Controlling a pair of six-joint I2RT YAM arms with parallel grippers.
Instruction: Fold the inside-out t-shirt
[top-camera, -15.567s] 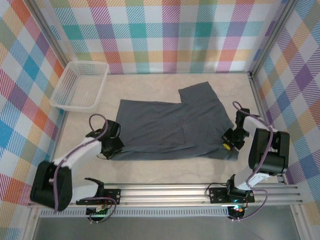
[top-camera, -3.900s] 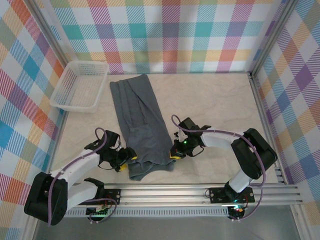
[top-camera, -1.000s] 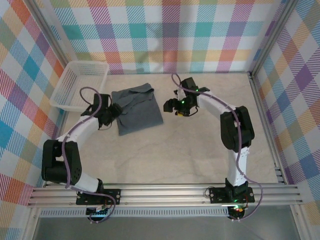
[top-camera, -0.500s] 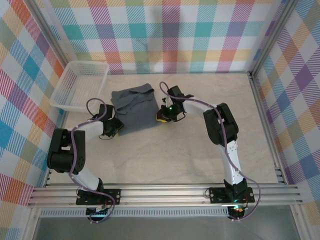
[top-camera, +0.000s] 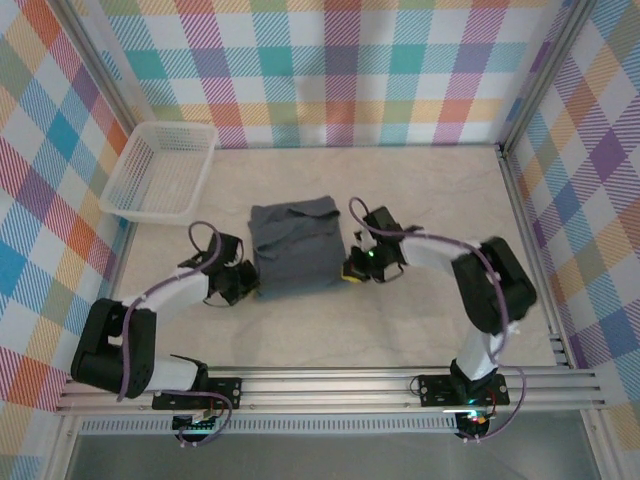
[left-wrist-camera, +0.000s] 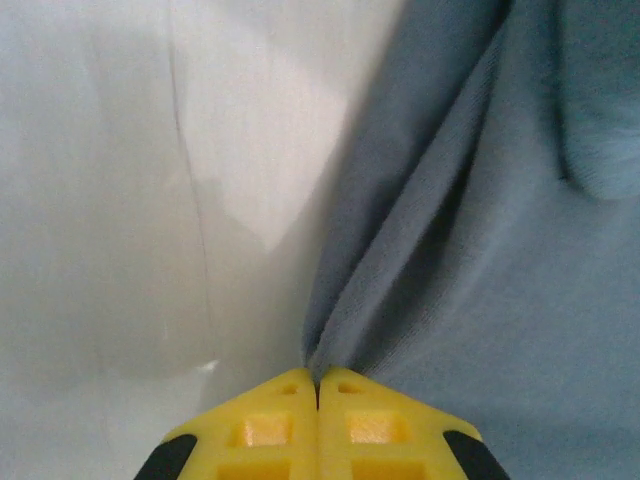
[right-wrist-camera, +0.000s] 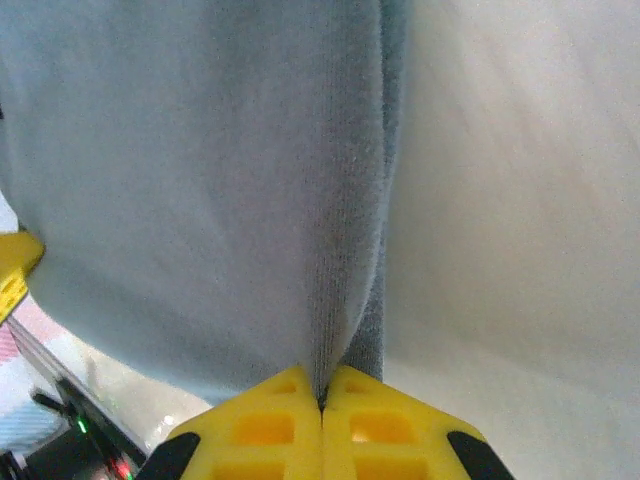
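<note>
The inside-out t-shirt (top-camera: 295, 250) lies as a squarish slate-blue bundle on the pale table, left of centre. At its near-left corner my left gripper (top-camera: 248, 288) is shut on the cloth. The left wrist view has the yellow fingertips (left-wrist-camera: 318, 380) pressed together with a fold of the shirt (left-wrist-camera: 480, 260) pinched between them. My right gripper (top-camera: 350, 270) is shut on the bundle's right edge. In the right wrist view the shirt's edge (right-wrist-camera: 250, 170) rises out of the closed gripper (right-wrist-camera: 321, 385).
A white mesh basket (top-camera: 178, 126) stands at the back left, a little beyond the shirt. Plaid walls close in the table on three sides. A metal rail (top-camera: 330, 385) with the arm bases runs along the front edge.
Both grippers have closed on the bundle's sides. The shirt has slid toward the front and a little to the right, away from the basket, with both arms following.
</note>
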